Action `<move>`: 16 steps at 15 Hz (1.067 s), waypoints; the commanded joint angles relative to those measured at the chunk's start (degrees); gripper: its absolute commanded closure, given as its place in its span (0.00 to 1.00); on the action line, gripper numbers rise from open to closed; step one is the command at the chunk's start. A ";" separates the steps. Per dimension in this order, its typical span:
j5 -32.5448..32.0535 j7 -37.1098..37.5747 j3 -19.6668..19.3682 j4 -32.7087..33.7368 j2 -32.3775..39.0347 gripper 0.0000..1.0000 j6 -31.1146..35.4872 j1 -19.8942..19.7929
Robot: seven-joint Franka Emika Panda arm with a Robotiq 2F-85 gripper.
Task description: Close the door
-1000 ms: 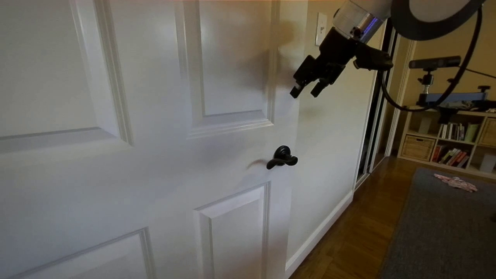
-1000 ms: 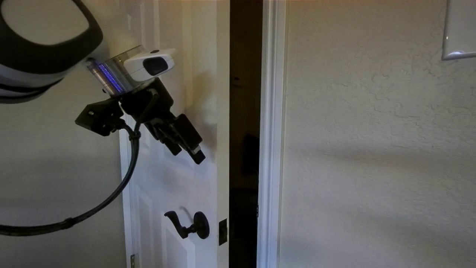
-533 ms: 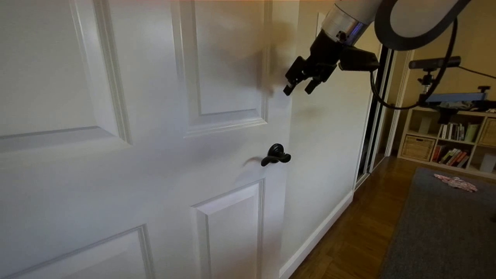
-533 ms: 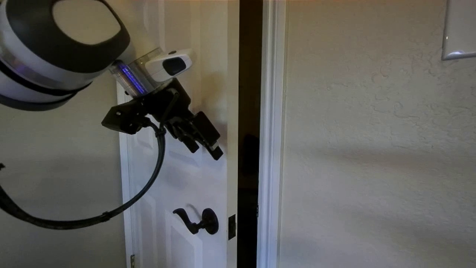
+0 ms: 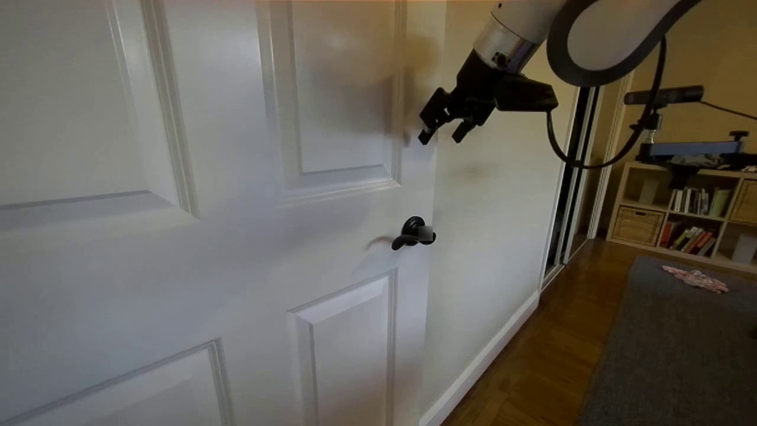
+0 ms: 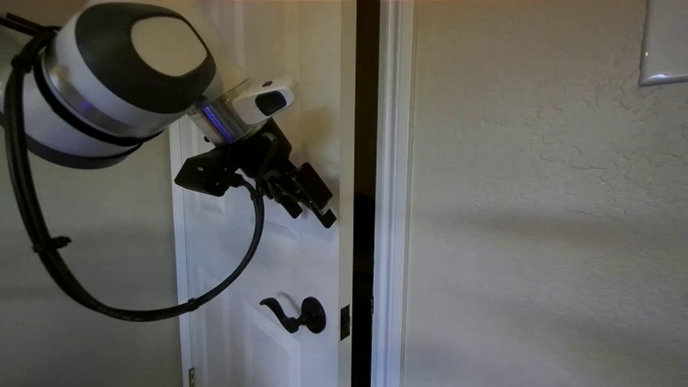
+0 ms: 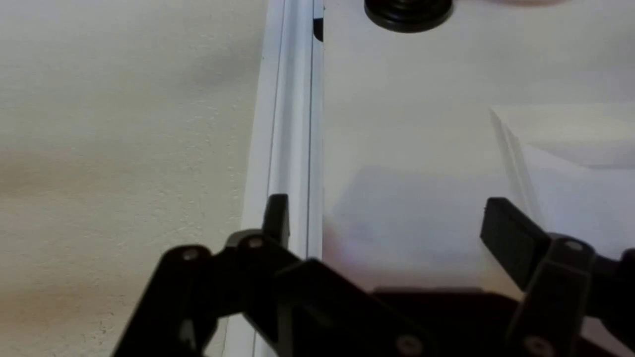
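Observation:
The white panelled door (image 5: 248, 254) stands ajar. In an exterior view the door (image 6: 317, 263) has a narrow dark gap (image 6: 365, 226) between its edge and the white door frame (image 6: 392, 215). Its black lever handle (image 5: 408, 235) sits below my gripper; the handle also shows in an exterior view (image 6: 310, 315), and its base at the top of the wrist view (image 7: 409, 15). My gripper (image 5: 442, 137) is open and empty above the handle, close to the door's free edge (image 6: 310, 215). In the wrist view the fingers (image 7: 389, 218) are wide apart. Whether a fingertip touches the door is unclear.
A plain wall (image 6: 537, 215) lies beyond the frame, with a white plate (image 6: 664, 43) at upper right. A cable (image 6: 134, 312) loops below the arm. A bookshelf (image 5: 627, 183), a camera on a stand (image 5: 662, 94), and a grey rug (image 5: 662, 355) with a cloth (image 5: 698, 278) are farther back.
The door has swung toward its frame and the dark gap has narrowed. My gripper has moved along with it, staying near the door's free edge. The fingers remain open.

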 commanded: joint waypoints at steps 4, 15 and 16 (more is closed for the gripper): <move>-2.17 3.24 -1.58 4.79 3.41 0.00 -0.25 1.12; -0.94 2.49 -2.32 10.05 7.61 0.00 -0.44 0.79; -0.85 2.43 -2.31 10.48 8.00 0.00 -0.46 0.77</move>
